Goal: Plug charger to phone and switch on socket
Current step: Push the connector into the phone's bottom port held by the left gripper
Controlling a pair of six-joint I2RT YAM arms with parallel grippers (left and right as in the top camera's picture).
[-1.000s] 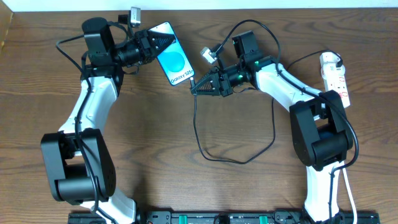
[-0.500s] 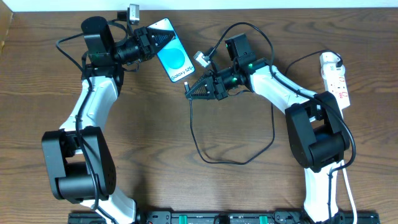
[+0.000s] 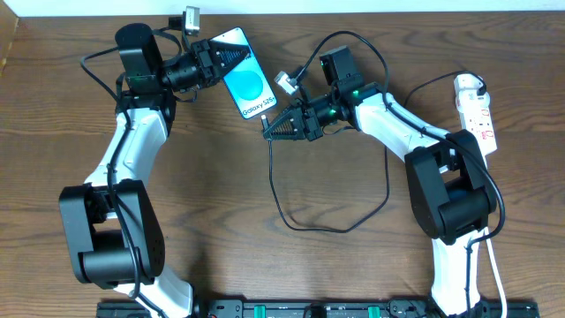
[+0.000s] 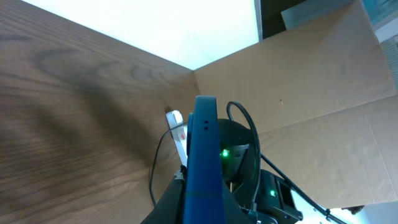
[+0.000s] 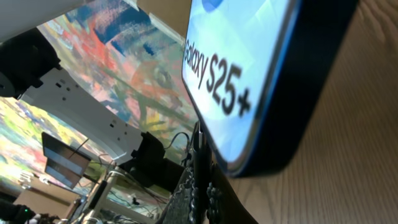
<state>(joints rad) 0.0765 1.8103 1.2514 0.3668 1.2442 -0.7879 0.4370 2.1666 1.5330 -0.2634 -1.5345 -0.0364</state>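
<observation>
A dark brown wood-grain table (image 3: 212,177) carries everything, matte and streaked, with a white strip of wall (image 3: 353,5) along its far edge. In the left wrist view a creased brown cardboard panel (image 4: 323,81) stands beyond the phone.

At the phone's upper-left edge, the left gripper (image 3: 225,60) is clamped onto the slim, glossy, black-framed rectangular phone (image 3: 245,84). Its blue screen faces up in the overhead view, and it shows edge-on between the fingers in the wrist view.

Just off the phone's lower end, the right gripper (image 3: 270,131) is pressed together on the tip of the long, thin black rubbery charger (image 3: 387,177). The connector points at the phone's bottom edge and is very near it (whether they touch cannot be told). The rest of the charger lies in a loose loop on the table below and to the right of the phone.

Well to the phone's right, by the table's edge, lies the white plastic elongated power strip (image 3: 475,106) with red markings.
</observation>
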